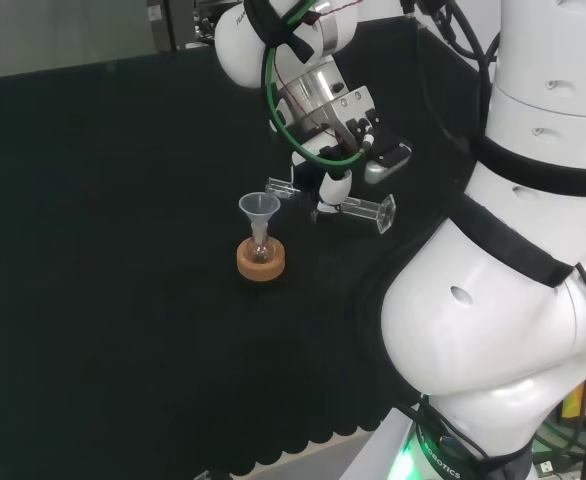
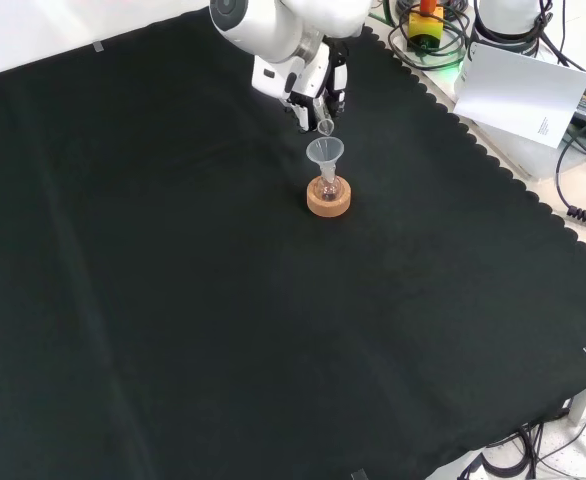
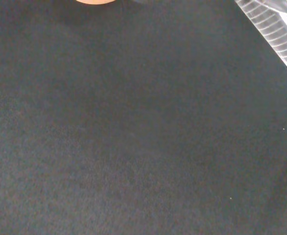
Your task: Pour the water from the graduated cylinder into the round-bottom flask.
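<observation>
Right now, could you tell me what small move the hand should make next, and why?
Probably ease the cylinder a little further toward the funnel. The hand holds it roughly level, and in the head view its mouth looks just short of the funnel rim.

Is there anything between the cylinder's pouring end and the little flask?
Yes: a clear funnel sits in the flask, under the cylinder's mouth, in the head view.

In the head view the hand covers the middle of the measuring tube, so its grip and any water inside cannot be made out. The small flask sits low in its cork ring under a funnel, contents too small to tell. The wrist view cuts off the tube and the ring at the picture's edge
</observation>
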Robot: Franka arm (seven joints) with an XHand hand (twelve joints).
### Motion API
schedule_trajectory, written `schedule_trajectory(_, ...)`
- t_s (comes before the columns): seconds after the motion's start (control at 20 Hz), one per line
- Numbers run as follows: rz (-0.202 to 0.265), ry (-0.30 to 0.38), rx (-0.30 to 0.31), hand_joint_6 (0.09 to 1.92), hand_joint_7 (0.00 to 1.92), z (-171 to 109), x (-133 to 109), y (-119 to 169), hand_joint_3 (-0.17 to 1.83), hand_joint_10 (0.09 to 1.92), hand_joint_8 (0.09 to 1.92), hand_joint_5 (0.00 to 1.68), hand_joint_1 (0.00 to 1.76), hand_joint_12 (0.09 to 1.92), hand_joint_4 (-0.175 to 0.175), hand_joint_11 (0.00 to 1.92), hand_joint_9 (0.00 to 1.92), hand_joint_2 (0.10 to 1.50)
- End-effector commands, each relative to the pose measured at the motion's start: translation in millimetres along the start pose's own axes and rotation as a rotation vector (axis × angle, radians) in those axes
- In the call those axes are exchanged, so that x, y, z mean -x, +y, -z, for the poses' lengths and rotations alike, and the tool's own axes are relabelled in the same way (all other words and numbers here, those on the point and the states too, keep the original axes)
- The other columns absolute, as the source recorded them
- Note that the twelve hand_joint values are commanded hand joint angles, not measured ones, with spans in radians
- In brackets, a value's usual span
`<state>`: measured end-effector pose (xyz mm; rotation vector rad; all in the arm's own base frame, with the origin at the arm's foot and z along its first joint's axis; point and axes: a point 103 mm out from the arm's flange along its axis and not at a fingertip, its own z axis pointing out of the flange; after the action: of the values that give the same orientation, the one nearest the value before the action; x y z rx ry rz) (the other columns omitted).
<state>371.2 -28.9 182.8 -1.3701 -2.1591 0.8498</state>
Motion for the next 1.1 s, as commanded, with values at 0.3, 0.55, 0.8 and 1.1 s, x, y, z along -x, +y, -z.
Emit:
schedule_trajectory(0.3, -0.025, -0.019, -0.035, 1.08, 1.21, 4.5, -5.6, -0.1, -0.02, 0.09, 0.37, 0.95, 1.11, 0.72, -0.100, 1.33, 1.43, 1.15)
schedule_trajectory(0.55, -0.042, -0.050, -0.053, 1.08, 1.21, 8.0, -11.3, -0.2, -0.02, 0.09, 0.37, 0.95, 1.11, 0.72, -0.100, 1.33, 1.43, 1.15)
schedule_trajectory(0.8, -0.065, -0.099, -0.070, 1.08, 1.21, 12.6, -20.8, 1.6, -0.02, 0.09, 0.36, 0.95, 1.11, 0.71, -0.100, 1.33, 1.43, 1.15)
schedule_trajectory(1.1, -0.079, -0.115, -0.084, 1.08, 1.21, 17.0, -27.7, 1.5, -0.02, 0.09, 0.36, 0.95, 1.11, 0.71, -0.100, 1.33, 1.43, 1.15)
